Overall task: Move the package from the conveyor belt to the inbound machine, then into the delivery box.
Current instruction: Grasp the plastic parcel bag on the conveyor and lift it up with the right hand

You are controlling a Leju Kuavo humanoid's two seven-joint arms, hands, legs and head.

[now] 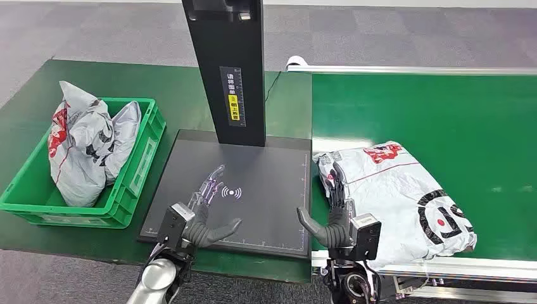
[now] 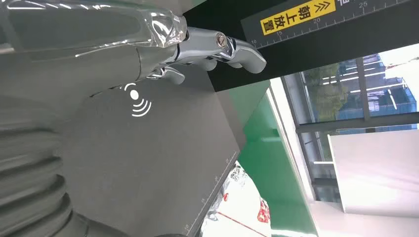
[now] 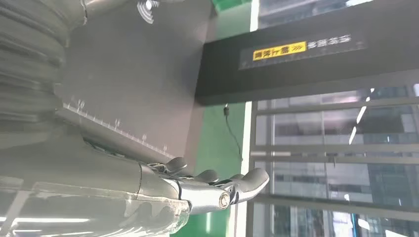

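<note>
White-and-grey plastic courier package with red and black print lies flat on the green conveyor belt, at its near left corner, just beside the right edge of the inbound machine's dark flat scan plate. Right hand is over the package's left end, fingers stretched out forward and apart, thumb pointing left over the plate edge; holds nothing, cannot tell whether the fingers touch the bag. In the right wrist view the same hand shows straight spread fingers, nothing in them.

Left hand is above the plate's near part, next to the white wireless-signal mark, fingers extended, thumb out to the right, empty. Left wrist view: left-hand fingers are straight, with nothing between them.

Black upright column of the machine, with a yellow label, rises from the plate's far edge. Green plastic delivery crate sits left of the plate on the green table, with white-grey bagged parcels piled inside.
</note>
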